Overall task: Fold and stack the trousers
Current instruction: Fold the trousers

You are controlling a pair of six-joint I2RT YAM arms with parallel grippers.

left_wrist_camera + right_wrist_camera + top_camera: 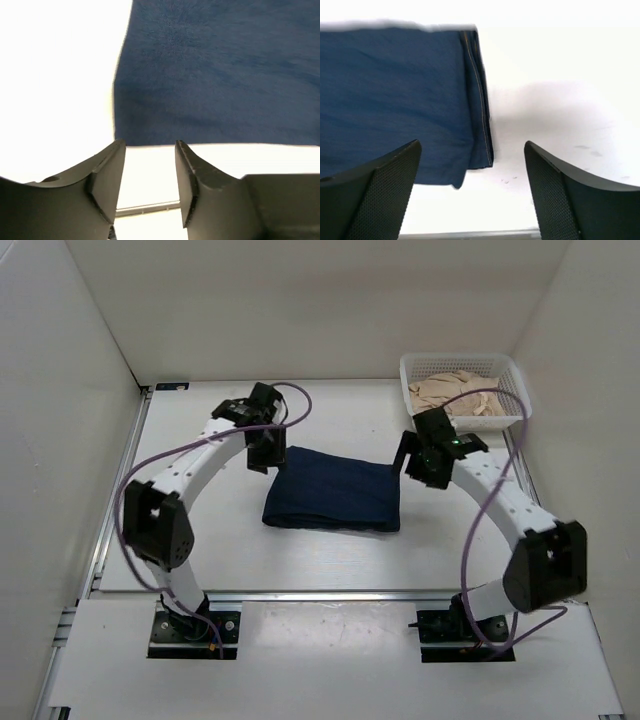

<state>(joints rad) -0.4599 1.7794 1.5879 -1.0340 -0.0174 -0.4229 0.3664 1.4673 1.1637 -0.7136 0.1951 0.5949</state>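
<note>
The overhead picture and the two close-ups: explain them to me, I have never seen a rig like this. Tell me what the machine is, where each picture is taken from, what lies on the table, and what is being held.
The machine is two robot arms bolted side by side at the near edge of a white table. Each arm ends in a two-finger gripper. The overhead picture comes from a fixed camera above and behind the arms. The two close-ups come from a camera on each wrist, looking out past that arm's own fingers.

On the table lie dark blue trousers, folded into a flat rectangle. At the far right corner stands a white basket with beige cloth in it.

The left gripper is near the left end of the trousers, the right gripper near the right end. Both are open and hold nothing.
</note>
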